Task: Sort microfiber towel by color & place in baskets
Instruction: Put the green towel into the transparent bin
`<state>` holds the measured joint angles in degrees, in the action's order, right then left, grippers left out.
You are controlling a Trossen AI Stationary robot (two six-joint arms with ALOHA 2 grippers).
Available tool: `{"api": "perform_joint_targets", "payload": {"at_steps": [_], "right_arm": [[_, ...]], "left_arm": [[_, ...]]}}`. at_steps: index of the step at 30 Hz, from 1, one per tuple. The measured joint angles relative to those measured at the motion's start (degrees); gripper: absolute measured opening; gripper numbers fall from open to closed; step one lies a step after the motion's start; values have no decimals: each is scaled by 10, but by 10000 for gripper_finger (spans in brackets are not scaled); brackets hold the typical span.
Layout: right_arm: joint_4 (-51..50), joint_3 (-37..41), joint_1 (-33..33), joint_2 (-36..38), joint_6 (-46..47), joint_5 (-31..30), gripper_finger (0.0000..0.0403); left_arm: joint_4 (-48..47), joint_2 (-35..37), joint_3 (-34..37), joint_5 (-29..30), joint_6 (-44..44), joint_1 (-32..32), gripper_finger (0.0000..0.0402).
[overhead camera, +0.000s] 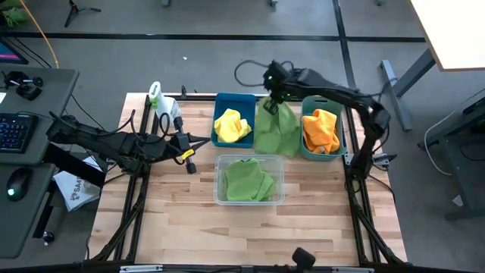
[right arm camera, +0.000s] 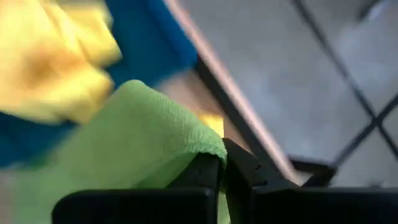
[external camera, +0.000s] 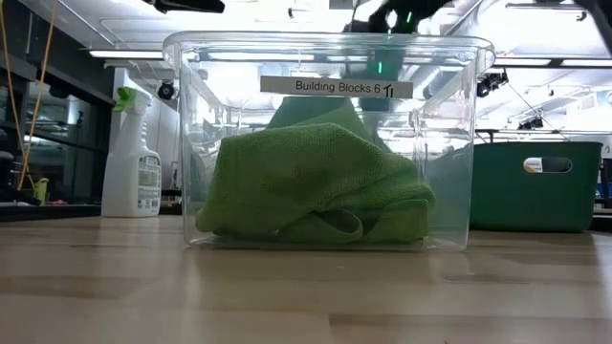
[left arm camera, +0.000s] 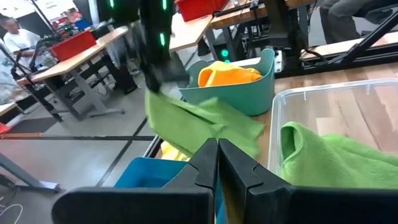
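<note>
My right gripper (overhead camera: 273, 97) is shut on a green microfiber towel (overhead camera: 276, 129), which hangs between the blue basket (overhead camera: 220, 99) and the teal basket (overhead camera: 306, 150). A yellow towel (overhead camera: 231, 126) lies in the blue basket and an orange towel (overhead camera: 321, 130) in the teal one. Another green towel (overhead camera: 247, 180) lies bunched in the clear basket (overhead camera: 220, 199) nearer the table's front. My left gripper (overhead camera: 189, 157) hovers shut with nothing in it, left of the clear basket. My right gripper pinches a folded top edge of the green towel (right arm camera: 200, 147) between its two fingers, coming at it from above and slanting down. The towel (left arm camera: 200, 122) hangs slack below the fingers. Whether its lower end touches the table cannot be told.
A white spray bottle with a green top (overhead camera: 157, 97) stands at the far left of the table. Bare wooden table (overhead camera: 227, 235) lies in front of the clear basket. In the low view, the clear basket (external camera: 325, 143) fills the middle.
</note>
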<state>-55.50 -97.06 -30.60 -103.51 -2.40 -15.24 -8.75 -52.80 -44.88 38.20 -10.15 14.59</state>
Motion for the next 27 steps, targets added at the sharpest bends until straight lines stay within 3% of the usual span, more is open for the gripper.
{"api": "perform_joint_targets", "payload": {"at_steps": [6,14,22,27], "right_arm": [[-30,-93,59,76,1,-14,2],[-30,-186,204,157,44,-41,1],[74,-224,390,166,75,-104,0],[144,-224,474,144,75,-182,0]], "left_arm": [[-8,0,0,0,0,0,1],[-60,0,0,-4,41,0,1],[-66,0,0,-19,71,0,1],[-70,-1,0,-19,95,0,1]]}}
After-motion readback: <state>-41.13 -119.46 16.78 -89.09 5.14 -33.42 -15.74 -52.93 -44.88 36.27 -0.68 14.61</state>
